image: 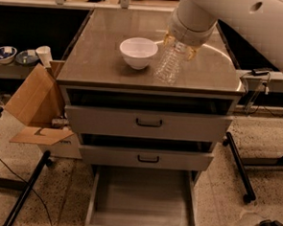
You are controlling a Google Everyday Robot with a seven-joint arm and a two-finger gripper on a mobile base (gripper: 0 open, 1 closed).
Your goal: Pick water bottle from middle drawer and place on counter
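My gripper comes in from the upper right on a thick white arm and is shut on the top of the water bottle. The clear ribbed bottle hangs tilted over the front right part of the counter, just right of a white bowl. I cannot tell whether its lower end touches the counter. The middle drawer is pulled out low at the front, and its grey tray floor is bare.
Two grey drawer fronts with black handles sit slightly open below the counter. A cardboard box leans at the cabinet's left. Small bowls and a cup stand on a left shelf. A wheeled stand leg is at the right.
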